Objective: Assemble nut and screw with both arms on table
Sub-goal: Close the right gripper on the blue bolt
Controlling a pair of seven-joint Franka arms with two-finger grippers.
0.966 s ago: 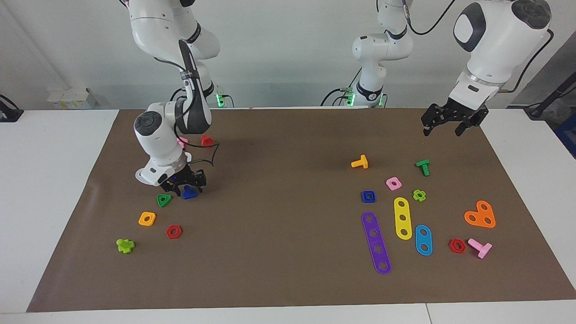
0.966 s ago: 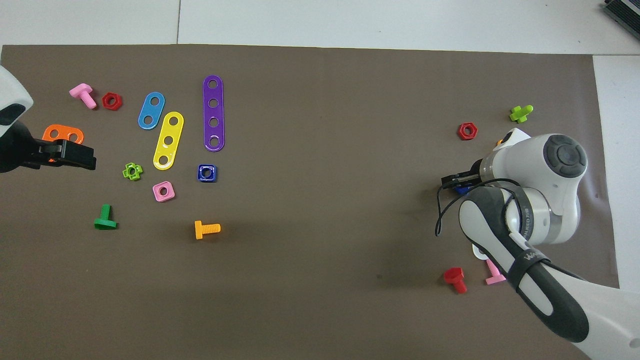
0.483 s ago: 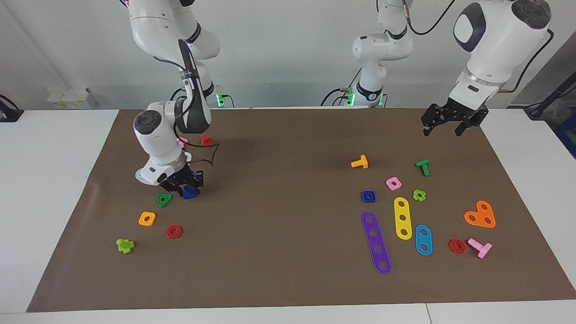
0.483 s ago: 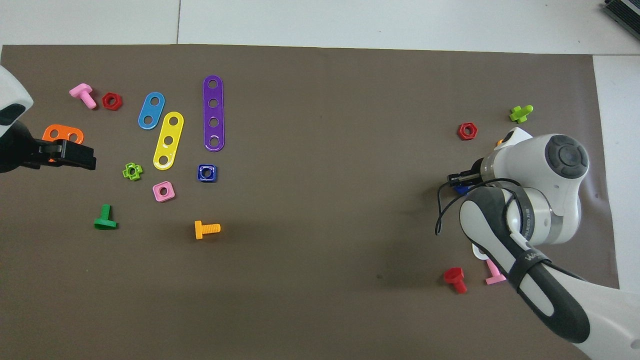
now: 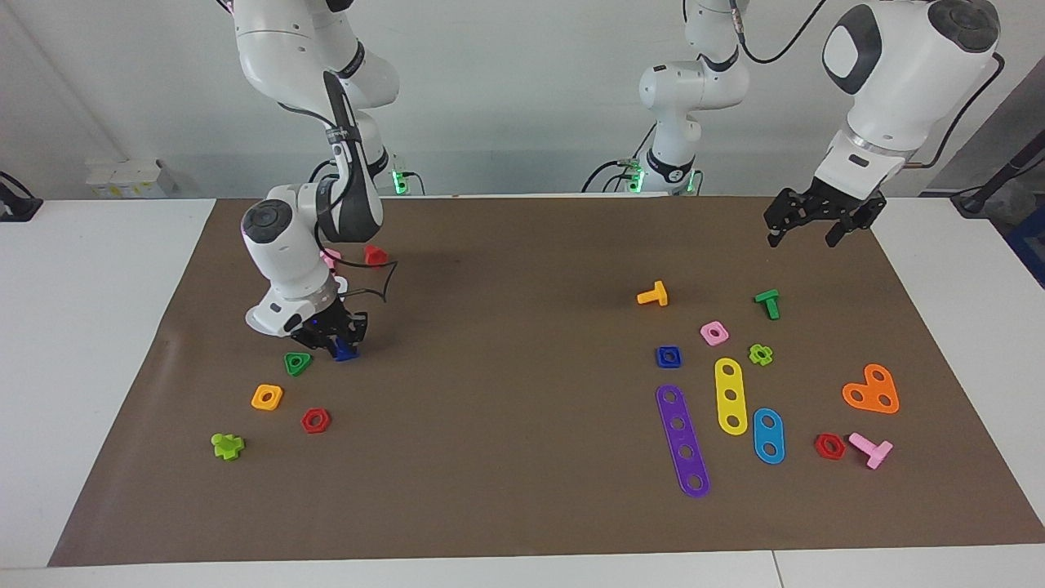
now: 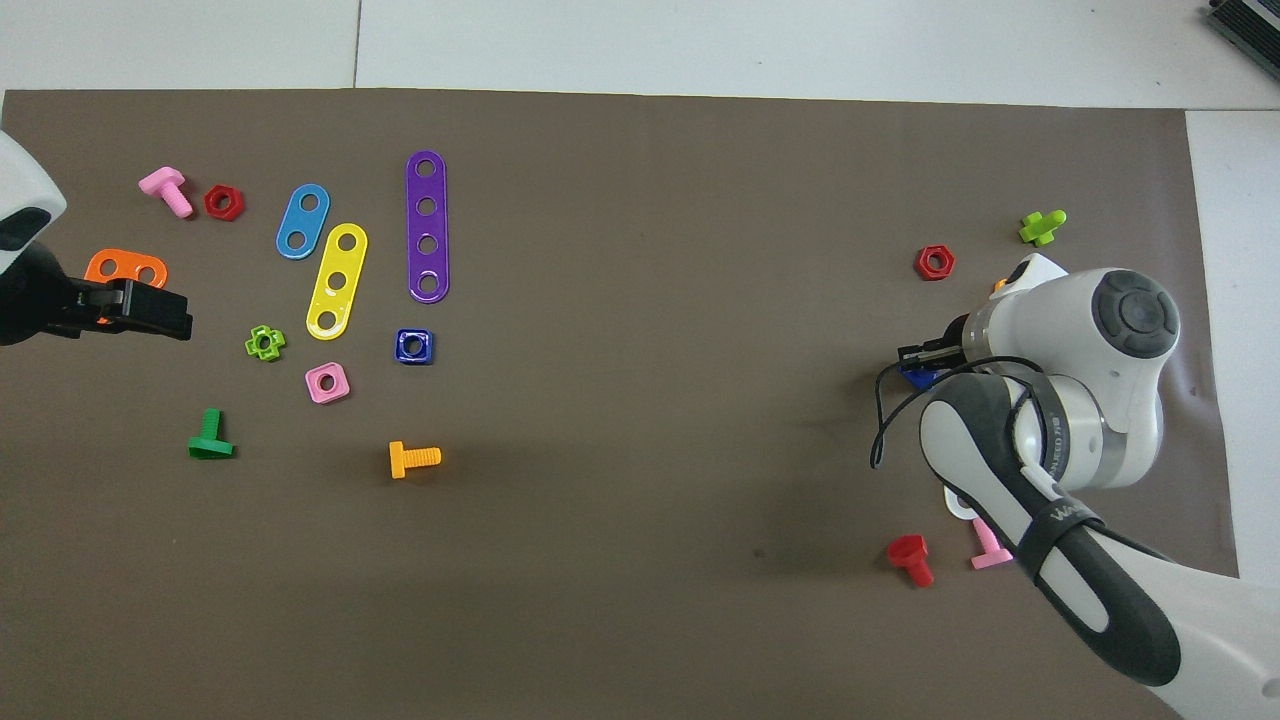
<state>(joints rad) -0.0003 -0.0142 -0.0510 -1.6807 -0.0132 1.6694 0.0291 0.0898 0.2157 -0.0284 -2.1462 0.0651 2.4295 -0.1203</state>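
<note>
The right hand (image 5: 336,341) closes around the small dark-blue plastic screw with the flat triangular head (image 5: 346,352), its fingers drawn in from the wider spread of a second ago; the screw sits low at the brown mat (image 5: 506,506), toward the right arm's end of the bench, just beside a green triangular plastic nut (image 5: 297,363). Whether the screw has left the mat is hard to tell. The grip appears to mark the first half of the job: the bolt is secured, the mating piece is not.

That piece, the small dark-blue square plastic nut with a round centre hole (image 5: 668,356), lies untouched toward the left arm's end, beside a pink square nut (image 5: 713,332) and the end of a purple four-hole strip (image 5: 682,440). The left hand (image 5: 813,224) waits with fingers apart, raised over the left arm's end of the mat, well apart from the nut.

Between the two clusters the mat's middle is bare, giving open room to bring the parts together. Around the screw, an orange square nut (image 5: 267,397) and a red hexagonal nut (image 5: 315,420) lie near; a straight lift looks safest.
</note>
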